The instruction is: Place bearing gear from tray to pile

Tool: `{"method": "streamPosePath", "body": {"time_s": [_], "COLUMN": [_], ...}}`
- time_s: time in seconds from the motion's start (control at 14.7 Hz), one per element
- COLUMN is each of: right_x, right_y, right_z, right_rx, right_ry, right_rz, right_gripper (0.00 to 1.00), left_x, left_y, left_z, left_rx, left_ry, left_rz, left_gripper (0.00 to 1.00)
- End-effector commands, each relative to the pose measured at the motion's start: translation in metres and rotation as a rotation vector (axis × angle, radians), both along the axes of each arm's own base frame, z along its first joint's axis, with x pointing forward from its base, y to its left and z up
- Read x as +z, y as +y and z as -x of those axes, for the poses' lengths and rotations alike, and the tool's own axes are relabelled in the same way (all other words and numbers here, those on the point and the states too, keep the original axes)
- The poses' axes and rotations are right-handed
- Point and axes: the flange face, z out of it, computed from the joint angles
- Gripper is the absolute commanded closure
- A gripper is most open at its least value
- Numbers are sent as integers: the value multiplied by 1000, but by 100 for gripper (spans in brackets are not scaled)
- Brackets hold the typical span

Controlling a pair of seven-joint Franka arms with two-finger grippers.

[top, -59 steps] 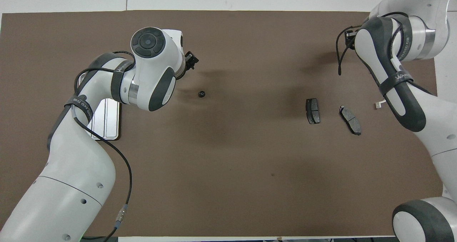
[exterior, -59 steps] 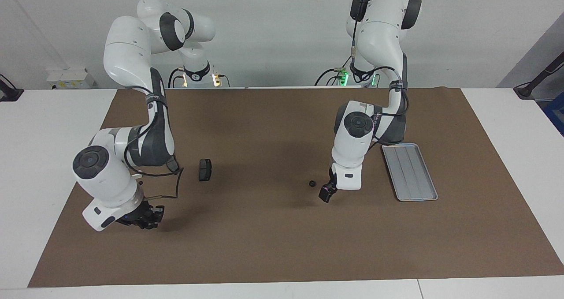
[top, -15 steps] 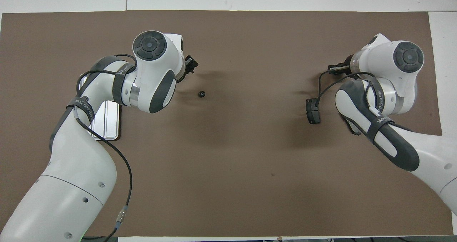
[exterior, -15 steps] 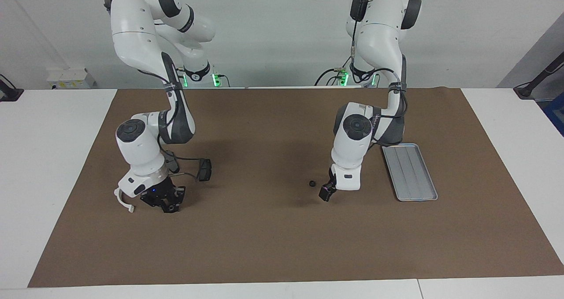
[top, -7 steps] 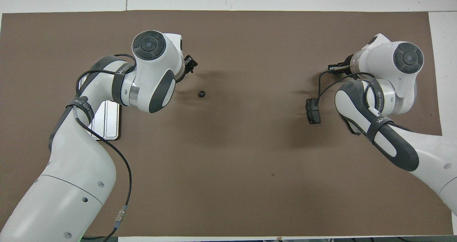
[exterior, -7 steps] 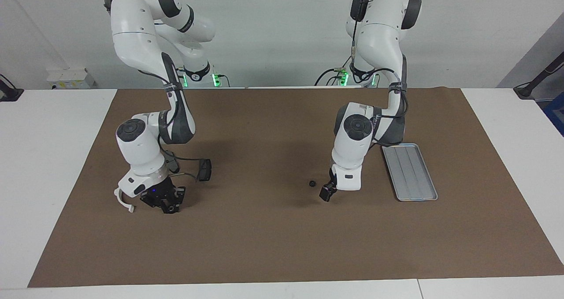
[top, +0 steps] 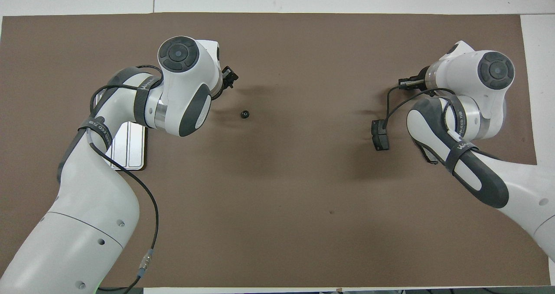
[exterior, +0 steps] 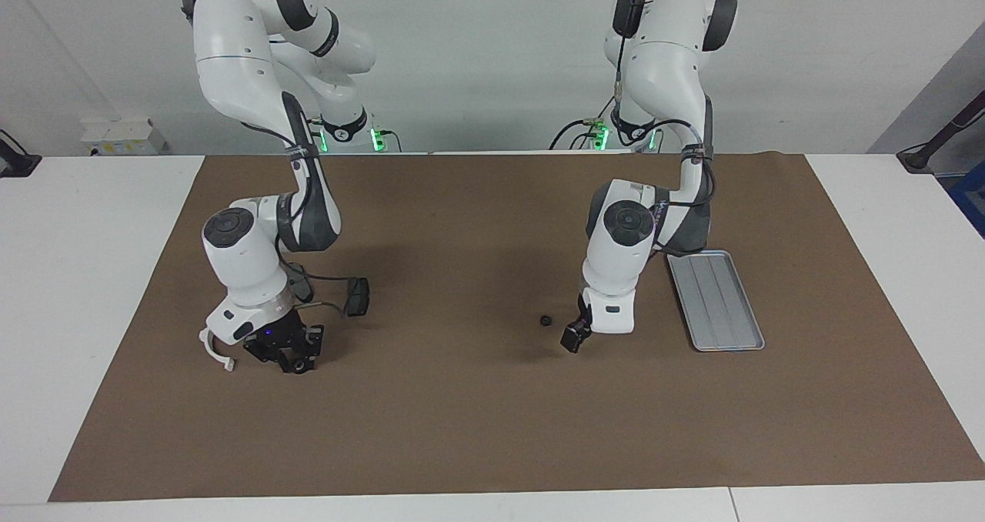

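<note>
The bearing gear, a small black ring, lies on the brown mat outside the tray, between the tray and the pile. The silver ridged tray sits at the left arm's end, with nothing visible in it. My left gripper hangs low beside the gear, open and holding nothing. The pile lies at the right arm's end: a dark brake pad, a second pad mostly under the right arm, and a white curved bracket. My right gripper is down at the mat beside the pile.
The brown mat covers most of the white table. The right arm's cable loops over the nearer brake pad. Both forearms hang low over the mat at their own ends.
Earlier the right arm swung in from the mat's corner to the pile and has stayed there since. The left gripper has hardly moved.
</note>
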Motion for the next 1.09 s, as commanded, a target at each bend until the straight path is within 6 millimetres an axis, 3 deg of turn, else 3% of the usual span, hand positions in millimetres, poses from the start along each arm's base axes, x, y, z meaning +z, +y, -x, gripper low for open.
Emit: {"method": "streamPosePath", "body": {"time_s": [0.0,0.14,0.48,0.55,0.68,0.82,0.95,1.02], "right_x": [6,25,102,117,142,184,196,197], "right_y": [-7,-5,4,8,41,50,56,67], "right_z": [-1,-5,-6,-4,0,-6,-9,-8], "right_rx": [-15,-16,-4,4,41,47,31,4], "right_ry": [2,29,96,111,164,203,224,223], "right_rz": [-1,7,46,55,69,96,98,89], "right_gripper": [0,0,0,0,0,0,0,0], "left_x": [6,6,20,24,42,62,81,90], "left_y": [5,5,8,18,39,69,107,122], "left_z": [6,6,6,4,1,-2,-2,2], "left_rx": [2,2,7,21,38,-15,-45,-60], "left_ry": [-1,1,-4,2,8,21,31,28], "left_rz": [-14,-14,-13,-18,-21,-30,-31,-30], "left_gripper": [0,0,0,0,0,0,0,0]}}
